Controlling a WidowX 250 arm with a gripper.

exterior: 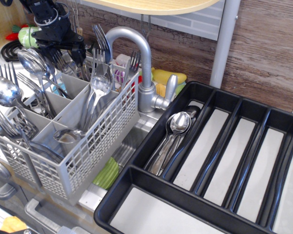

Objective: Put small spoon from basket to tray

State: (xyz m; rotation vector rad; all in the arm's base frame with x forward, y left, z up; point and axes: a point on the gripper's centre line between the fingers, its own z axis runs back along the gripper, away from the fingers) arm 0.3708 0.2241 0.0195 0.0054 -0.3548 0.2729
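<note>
The light grey basket [88, 151] stands at the left, full of upright steel spoons and forks. My black gripper [61, 52] is low over its back compartments, its fingers [81, 52] spread wide around the tops of the cutlery there. Small spoon handles and bowls stand under it, partly hidden by the gripper; I cannot tell which one lies between the fingers. The black tray [136, 170] lies at the right. Its leftmost long compartment holds a few small spoons [178, 123].
A grey metal tap [144, 63] rises between basket and tray, right of the gripper. Large spoons [5, 90] and forks [7, 124] fill the basket's front compartments. A green sponge [106, 174] lies below the basket. A wooden shelf hangs above.
</note>
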